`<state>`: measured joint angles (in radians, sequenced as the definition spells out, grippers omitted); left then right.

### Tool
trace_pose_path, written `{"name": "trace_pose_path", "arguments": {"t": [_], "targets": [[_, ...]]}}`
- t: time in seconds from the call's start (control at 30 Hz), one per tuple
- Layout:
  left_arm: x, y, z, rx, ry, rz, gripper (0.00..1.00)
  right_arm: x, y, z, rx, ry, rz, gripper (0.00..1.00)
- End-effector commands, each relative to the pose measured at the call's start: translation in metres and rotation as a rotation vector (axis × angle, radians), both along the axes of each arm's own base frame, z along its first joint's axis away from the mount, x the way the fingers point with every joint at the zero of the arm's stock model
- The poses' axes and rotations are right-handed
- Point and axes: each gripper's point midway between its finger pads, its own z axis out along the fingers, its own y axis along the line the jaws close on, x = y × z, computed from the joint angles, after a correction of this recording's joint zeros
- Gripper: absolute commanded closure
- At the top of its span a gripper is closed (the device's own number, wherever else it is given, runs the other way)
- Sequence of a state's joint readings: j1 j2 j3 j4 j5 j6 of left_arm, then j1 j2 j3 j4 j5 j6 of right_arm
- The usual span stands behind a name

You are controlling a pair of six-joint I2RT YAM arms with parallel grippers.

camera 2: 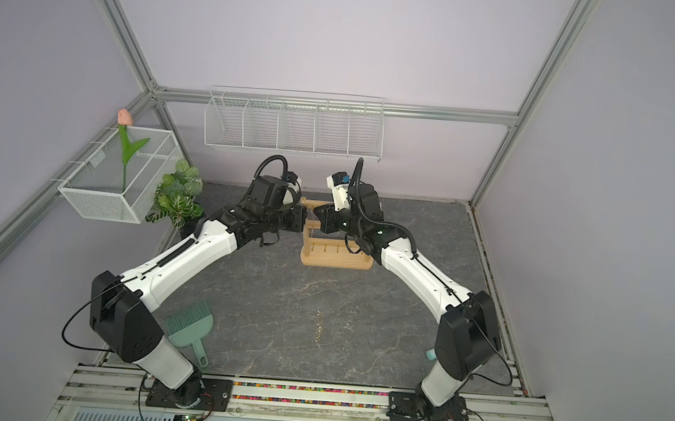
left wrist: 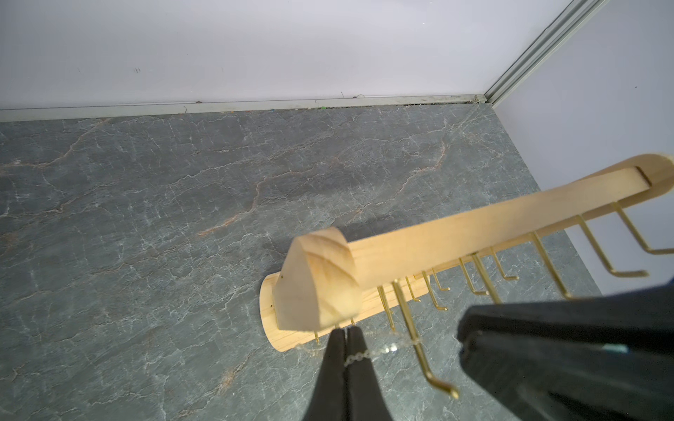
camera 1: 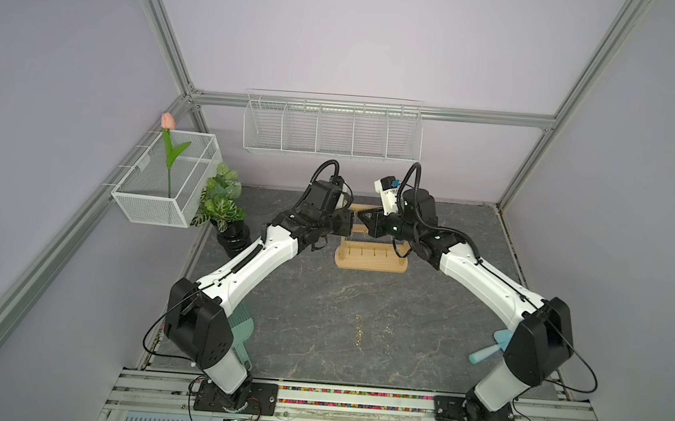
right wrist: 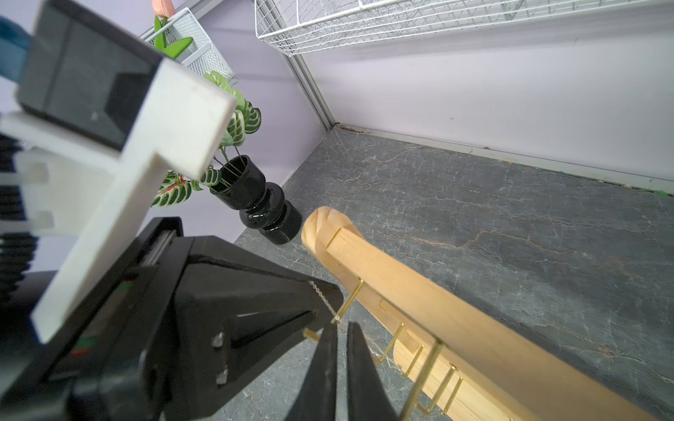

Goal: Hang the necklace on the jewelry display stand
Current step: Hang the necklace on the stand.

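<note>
- Jewelry display stand [camera 1: 371,262] stands upright at the back middle of the counter [camera 1: 319,301], between the two arms; seen in both top views [camera 2: 335,259].
- Both grippers meet over the stand's top rail [left wrist: 474,226], at the end nearer the potted plant [camera 1: 220,201].
- Left gripper [left wrist: 345,331]: fingers pressed together, pinching the necklace [left wrist: 364,354], a thin chain, at their tips.
- From that pinch the chain runs across to a gold hook [left wrist: 419,350] on the top rail and touches its shaft. The chain is off the counter.
- Right wrist view agrees: the necklace [right wrist: 322,297] goes from the left gripper's black tip to the hook [right wrist: 350,299], meeting it near the bend.
- Right gripper [right wrist: 341,326]: fingers nearly together, only a thin slit between them, tips just beside the same hook. Cannot tell whether they catch the chain.
- In the top views the chain is too fine to make out; the left gripper [camera 1: 349,225] and right gripper [camera 1: 362,222] sit close, tip towards tip, above the stand.
- Elsewhere: mesh basket [camera 1: 162,188] with a pink tulip on the left wall, a long wire basket [camera 1: 330,131] on the back wall, a green scoop [camera 2: 190,323] and a teal trowel [camera 1: 490,350] at the counter's front corners.
</note>
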<state>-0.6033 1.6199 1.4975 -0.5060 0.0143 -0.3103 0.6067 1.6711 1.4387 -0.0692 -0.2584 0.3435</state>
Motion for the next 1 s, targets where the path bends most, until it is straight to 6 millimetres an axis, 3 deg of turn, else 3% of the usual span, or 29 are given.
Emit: {"name": "trace_pose_path", "arguments": {"t": [0.0,0.37,0.57,0.7,0.97], "targets": [[0.002,-0.001,-0.01,0.007,0.015,0.021,1.0,-0.005,0.002,-0.004,-0.007,-0.009,0.014,0.88],[0.001,0.0,-0.014,0.011,0.031,0.021,1.0,-0.025,-0.014,0.003,-0.049,-0.028,0.026,0.74],[0.001,0.0,-0.015,0.007,0.031,0.02,1.0,-0.037,-0.016,-0.013,-0.063,-0.021,0.045,0.72],[0.001,-0.003,-0.015,0.0,0.035,0.009,1.0,-0.036,-0.012,-0.019,-0.054,-0.025,0.06,0.69],[0.0,-0.017,-0.015,-0.04,0.046,-0.044,1.0,-0.017,-0.01,-0.002,-0.035,-0.054,0.066,0.67]]}}
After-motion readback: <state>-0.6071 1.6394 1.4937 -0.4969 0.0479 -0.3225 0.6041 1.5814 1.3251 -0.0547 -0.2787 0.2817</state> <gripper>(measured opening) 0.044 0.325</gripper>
